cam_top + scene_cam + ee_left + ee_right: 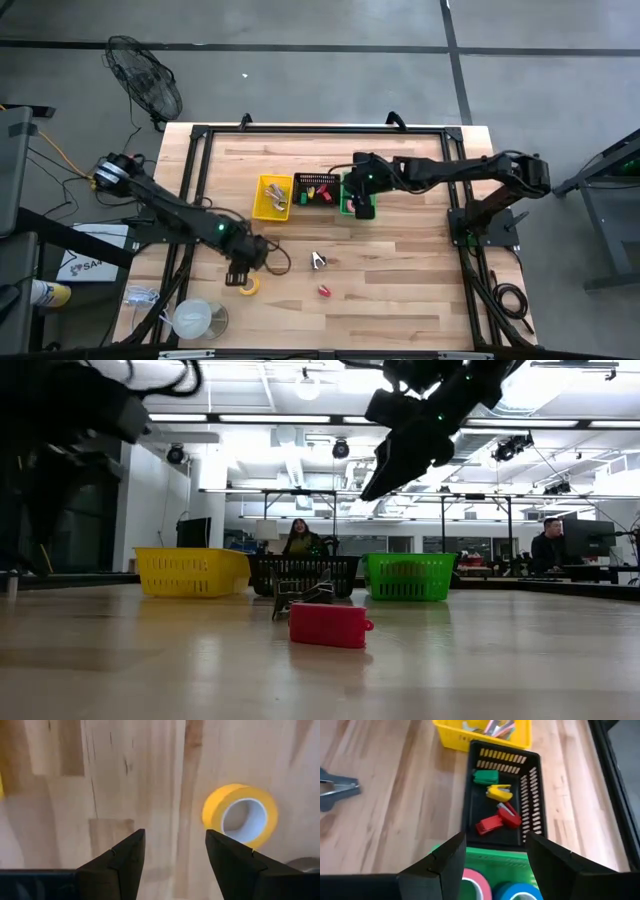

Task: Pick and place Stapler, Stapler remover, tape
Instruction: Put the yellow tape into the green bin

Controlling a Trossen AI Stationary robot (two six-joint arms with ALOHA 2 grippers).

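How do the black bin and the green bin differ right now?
The black bin holds small staplers in green, yellow and red; the green bin holds rolls of tape, one pink and one blue in the right wrist view. The black bin sits in the middle of the row beside the yellow bin; the green bin sits at the end, with the open, empty right claw over it. Both are slatted plastic baskets.

Left claw (175,852) low, fingers parted and empty; right claw (495,855) raised, fingers apart, empty.

Yellow tape roll (241,815) lies flat on wood; red stapler (329,625), probably, rests mid-table.
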